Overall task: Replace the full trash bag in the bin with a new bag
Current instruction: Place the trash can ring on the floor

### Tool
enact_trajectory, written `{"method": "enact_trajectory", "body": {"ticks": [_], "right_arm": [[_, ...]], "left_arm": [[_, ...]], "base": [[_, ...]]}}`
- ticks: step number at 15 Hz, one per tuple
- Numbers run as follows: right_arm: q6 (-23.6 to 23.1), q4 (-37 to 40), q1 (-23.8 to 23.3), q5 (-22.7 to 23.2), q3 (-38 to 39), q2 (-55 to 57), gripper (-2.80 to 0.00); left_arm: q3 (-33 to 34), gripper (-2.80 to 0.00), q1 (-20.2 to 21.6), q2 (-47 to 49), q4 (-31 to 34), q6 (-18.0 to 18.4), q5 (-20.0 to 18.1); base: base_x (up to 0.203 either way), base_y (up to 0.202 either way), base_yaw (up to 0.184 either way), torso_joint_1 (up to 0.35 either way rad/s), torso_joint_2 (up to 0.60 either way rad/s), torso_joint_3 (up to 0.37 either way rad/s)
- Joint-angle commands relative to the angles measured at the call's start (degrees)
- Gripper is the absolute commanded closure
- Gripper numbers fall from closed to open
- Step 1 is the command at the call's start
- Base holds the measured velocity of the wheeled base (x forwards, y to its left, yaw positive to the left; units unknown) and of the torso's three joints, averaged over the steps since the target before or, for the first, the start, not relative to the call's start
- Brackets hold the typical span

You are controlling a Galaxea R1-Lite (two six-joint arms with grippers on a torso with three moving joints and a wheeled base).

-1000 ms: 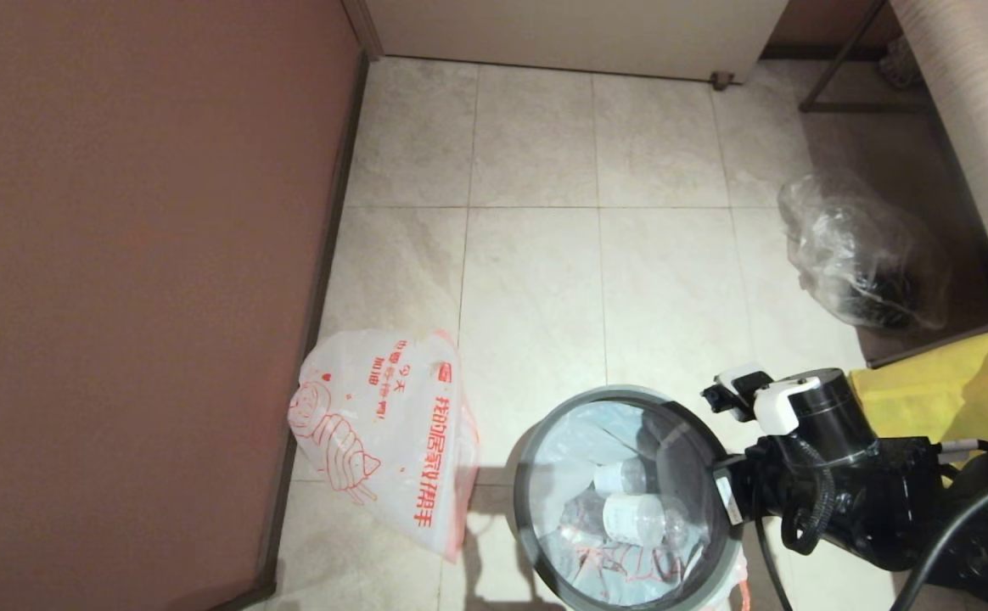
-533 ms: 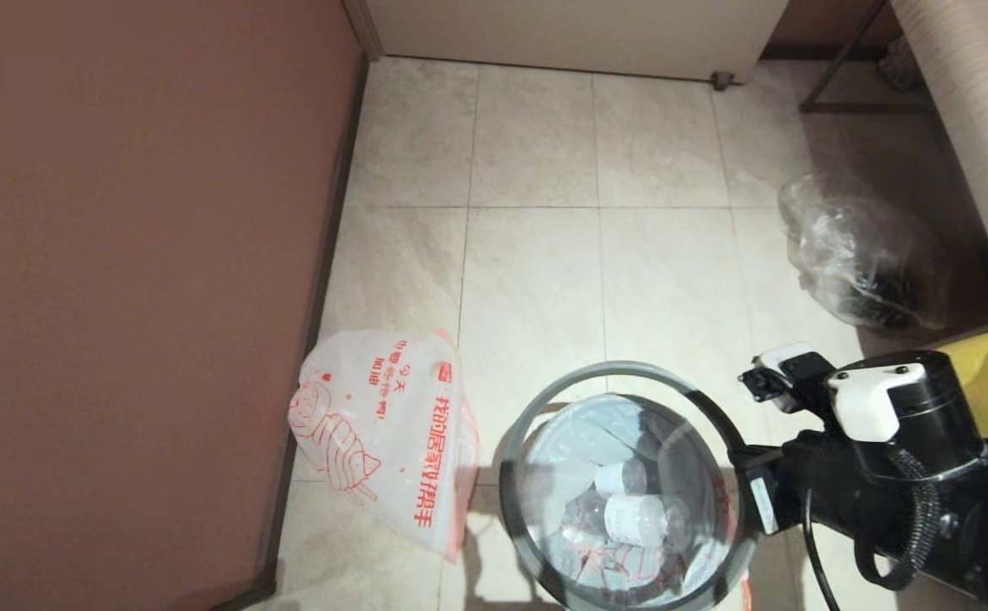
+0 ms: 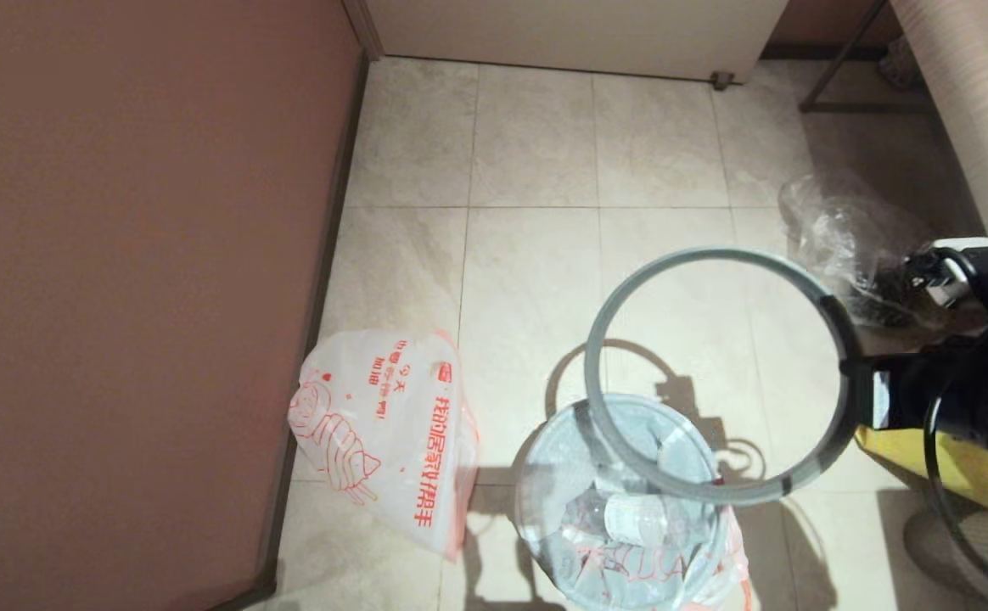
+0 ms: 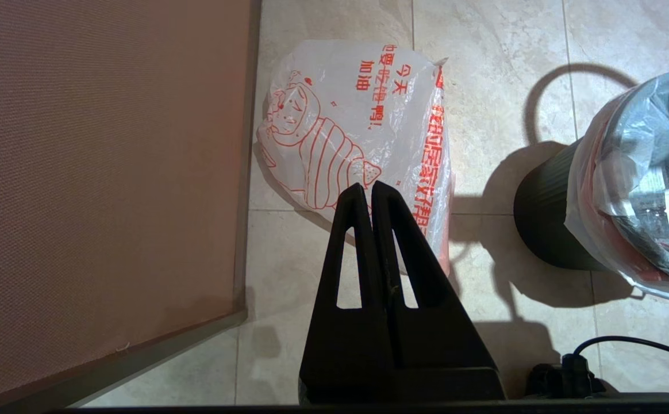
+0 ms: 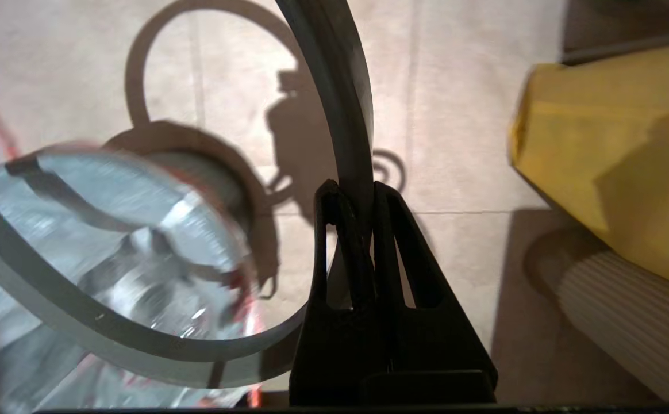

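head view: the right gripper (image 3: 863, 395) holds the grey ring rim (image 3: 672, 263) lifted level above the bin (image 3: 621, 501), leaving the full trash bag (image 3: 630, 526) upright and mouth-up, so the ring likely needs setting aside next. left wrist view: the left gripper (image 4: 367, 190), closed and empty, hovers over the new bag (image 4: 357, 126) lying flat by the wall. right wrist view: the jaws pinch the ring's edge
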Motion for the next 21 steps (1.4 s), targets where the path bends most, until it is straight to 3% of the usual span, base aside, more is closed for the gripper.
{"method": "enact_trajectory", "body": {"ticks": [1, 4, 8, 12, 14, 19, 20, 21], "right_arm": [[-0.21, 0.09, -7.5, 0.84, -2.67, 4.31, 0.0], [-4.23, 0.12, -18.79, 4.99, -6.58, 15.19, 0.0], [-9.06, -3.1, -26.44, 7.86, -11.73, 30.41, 0.0], [-12.88, -4.96, -34.31, 10.26, -22.69, 43.15, 0.0], [-15.94, -5.17, -36.19, 10.59, -24.49, 46.74, 0.0], [-18.08, -6.06, -33.55, 10.31, -23.88, 54.8, 0.0], [-17.69, -6.86, -33.22, 10.39, -23.55, 54.6, -2.8], [-17.34, -7.29, -33.05, 10.4, -22.84, 53.75, -2.8]], "left_arm": [[0.0, 0.0, 0.01, -0.02, -0.04, -0.02, 0.02], [0.0, 0.0, 0.01, -0.02, -0.04, -0.02, 0.02], [0.0, 0.0, 0.01, -0.02, -0.04, -0.02, 0.02], [0.0, 0.0, 0.01, -0.02, -0.04, -0.02, 0.02], [0.0, 0.0, 0.01, -0.02, -0.04, -0.02, 0.02], [0.0, 0.0, 0.01, -0.02, -0.04, -0.02, 0.02], [0.0, 0.0, 0.01, -0.02, -0.04, -0.02, 0.02], [0.0, 0.0, 0.01, -0.02, -0.04, -0.02, 0.02]], "base": [[0.0, 0.0, 0.0, 0.0, 0.0, 0.0], [0.0, 0.0, 0.0, 0.0, 0.0, 0.0], [0.0, 0.0, 0.0, 0.0, 0.0, 0.0], [0.0, 0.0, 0.0, 0.0, 0.0, 0.0], [0.0, 0.0, 0.0, 0.0, 0.0, 0.0], [0.0, 0.0, 0.0, 0.0, 0.0, 0.0], [0.0, 0.0, 0.0, 0.0, 0.0, 0.0], [0.0, 0.0, 0.0, 0.0, 0.0, 0.0]]}}
